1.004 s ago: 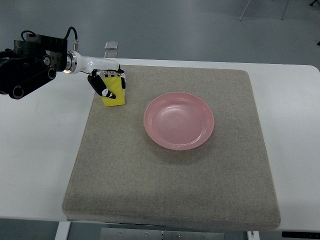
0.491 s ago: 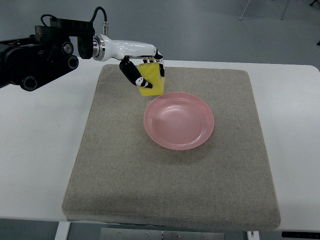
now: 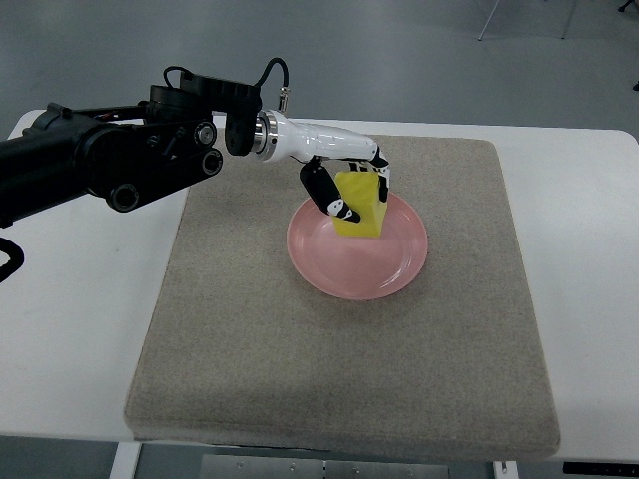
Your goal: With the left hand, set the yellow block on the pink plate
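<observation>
while tilted, the yellow block sits clasped in the left hand over the pink plate.

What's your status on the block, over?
Left hand shut on yellow block. Block over pink plate, not released. Right arm out of view. Nothing in the way on the grey mat.

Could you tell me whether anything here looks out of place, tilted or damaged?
Nothing stands out. The left robot hand grips the yellow block over the pink plate, which sits flat and intact on the grey mat. Nothing is spilled.
</observation>
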You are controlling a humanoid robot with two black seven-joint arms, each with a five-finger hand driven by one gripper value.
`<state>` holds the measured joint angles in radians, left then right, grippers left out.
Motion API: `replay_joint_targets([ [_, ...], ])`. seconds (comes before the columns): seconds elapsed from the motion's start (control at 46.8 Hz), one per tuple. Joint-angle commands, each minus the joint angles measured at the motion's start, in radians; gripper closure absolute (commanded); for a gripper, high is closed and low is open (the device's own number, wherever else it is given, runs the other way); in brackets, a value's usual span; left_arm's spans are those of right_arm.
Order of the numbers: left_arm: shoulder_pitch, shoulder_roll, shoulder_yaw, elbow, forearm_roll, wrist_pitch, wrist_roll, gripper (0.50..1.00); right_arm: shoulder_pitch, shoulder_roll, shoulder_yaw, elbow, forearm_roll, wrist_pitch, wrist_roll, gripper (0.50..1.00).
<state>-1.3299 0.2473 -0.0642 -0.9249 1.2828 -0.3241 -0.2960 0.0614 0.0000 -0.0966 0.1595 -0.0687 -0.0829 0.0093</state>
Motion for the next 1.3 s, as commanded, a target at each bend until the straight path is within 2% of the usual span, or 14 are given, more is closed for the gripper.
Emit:
replay_joint_targets([
  [0.0, 0.006, -0.005, 0.01, 0.006, 0.0, -0.013, 0.003, 0.806, 0.0, 0.0, 0.0, 0.0, 0.0, 0.0, 0.0, 0.576],
  [0.342, 0.006, -0.031, 0.029, 0.06, 0.003, -0.027, 0.009, 0.802, 0.0, 0.0, 0.0, 0.0, 0.0, 0.0, 0.0, 0.576],
  [0.598, 0.009, -0.034, 0.047, 0.06, 0.001, -0.029, 0.008, 0.65, 0.0, 0.0, 0.0, 0.0, 0.0, 0.0, 0.0, 0.576],
  [0.812, 0.009, -0.034, 0.049, 0.061, 0.001, -0.027, 0.008, 0.577, 0.0, 0.0, 0.0, 0.0, 0.0, 0.0, 0.0, 0.576],
  [1.153, 0.003, -0.022, 0.035, 0.066, -0.008, -0.024, 0.006, 0.574, 0.0, 0.0, 0.0, 0.0, 0.0, 0.0, 0.0, 0.576],
  [1.282, -0.003, -0.005, 0.032, 0.104, -0.019, -0.024, 0.005, 0.572, 0.0, 0.0, 0.0, 0.0, 0.0, 0.0, 0.0, 0.576],
])
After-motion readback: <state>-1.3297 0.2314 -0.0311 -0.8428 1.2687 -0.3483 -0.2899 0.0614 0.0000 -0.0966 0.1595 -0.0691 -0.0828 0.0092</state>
